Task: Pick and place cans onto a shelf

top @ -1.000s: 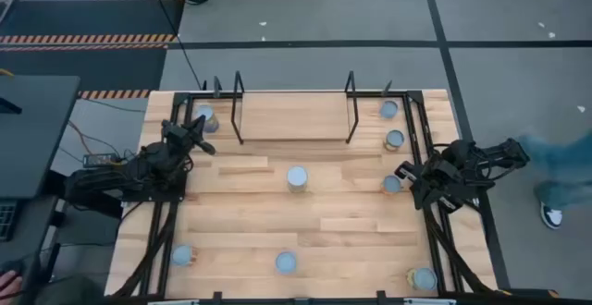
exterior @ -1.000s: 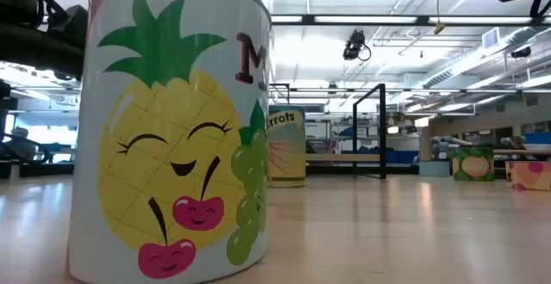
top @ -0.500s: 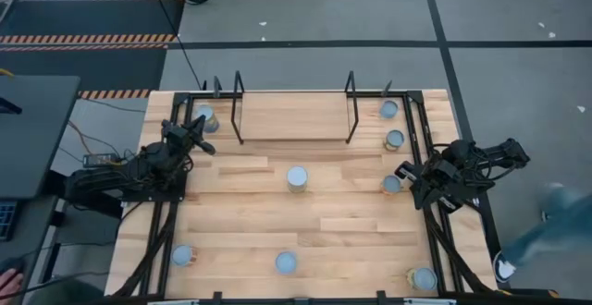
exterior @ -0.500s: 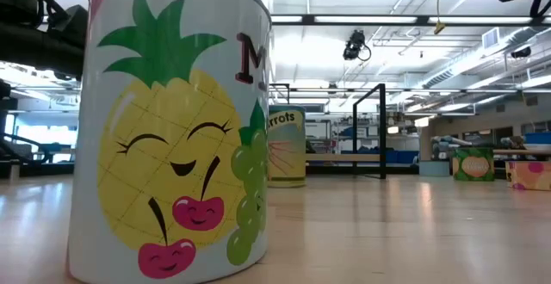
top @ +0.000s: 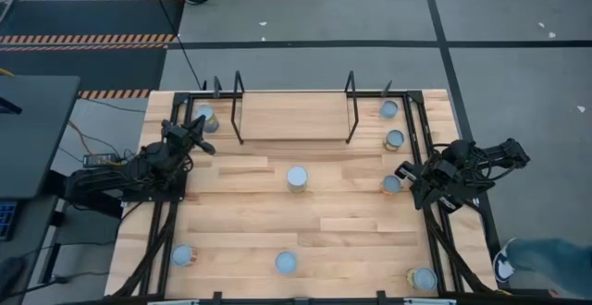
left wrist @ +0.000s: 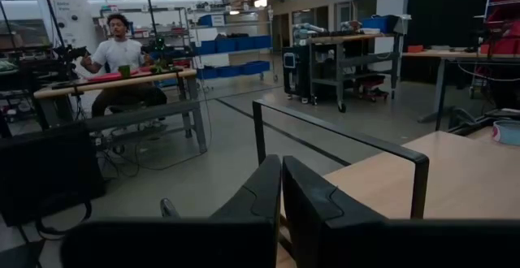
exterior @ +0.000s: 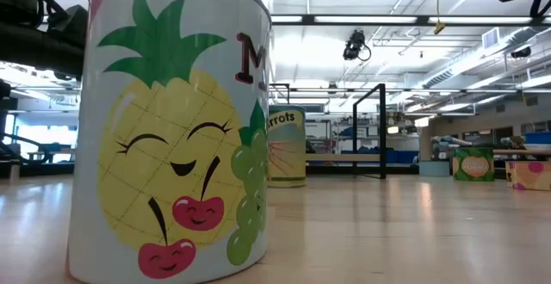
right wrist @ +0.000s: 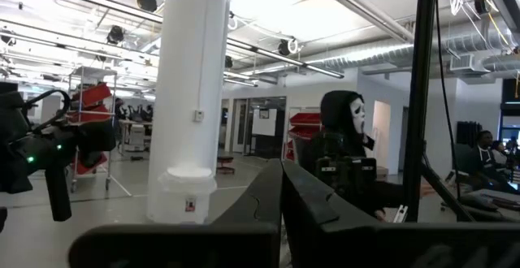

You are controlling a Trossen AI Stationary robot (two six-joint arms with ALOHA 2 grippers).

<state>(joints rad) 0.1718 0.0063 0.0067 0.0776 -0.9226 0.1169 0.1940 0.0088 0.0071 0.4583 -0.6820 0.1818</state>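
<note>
Since neither arm carries anything, both look parked at the counter (top: 240, 208) edges: the left tool (top: 204, 144) and right tool (top: 404, 172) each have fingers pressed together on nothing. Nearest the low camera stands a pineapple can (exterior: 168, 129), other cans (top: 297, 177) scattered farther across. Farthest, the shelf (top: 293, 116) sits bare at the back edge, probably awaiting the first pick.

A robotics lab: workbenches (left wrist: 122, 85), blue-bin shelving (left wrist: 231, 45), exposed ceiling ducts (right wrist: 390, 36), concrete floor (top: 314, 9).

left claw (top: 202, 137) closed, raised, idle | right claw (top: 404, 172) closed, raised, idle
</note>
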